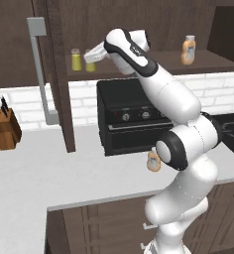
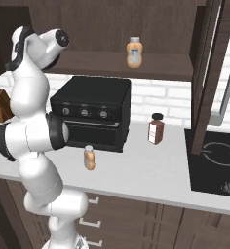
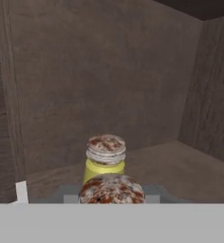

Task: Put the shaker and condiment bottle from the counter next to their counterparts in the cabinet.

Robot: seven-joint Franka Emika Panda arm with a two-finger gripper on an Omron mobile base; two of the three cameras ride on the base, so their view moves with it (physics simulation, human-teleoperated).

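My gripper (image 1: 92,55) reaches into the open cabinet (image 1: 210,61) at its left end and is shut on the yellow-green shaker (image 1: 90,65), held just over the shelf board. Its twin shaker (image 1: 76,60) stands right beside it, to the left. In the hand view the held shaker's speckled cap (image 3: 111,189) sits low between the fingers, with the twin shaker (image 3: 105,159) close behind it. The orange condiment bottle (image 2: 89,157) stands on the counter (image 1: 49,168) in front of the black oven, just left of my elbow in the left base view. Its counterpart bottle (image 1: 188,50) stands on the shelf's right part.
A black toaster oven (image 1: 131,116) sits under the shelf. A dark red-brown jar (image 2: 156,129) stands right of it. A knife block (image 1: 5,126) is at the far left, a cooktop (image 2: 215,156) at the right. The cabinet door's grey bar handle (image 1: 39,69) hangs left of the shelf.
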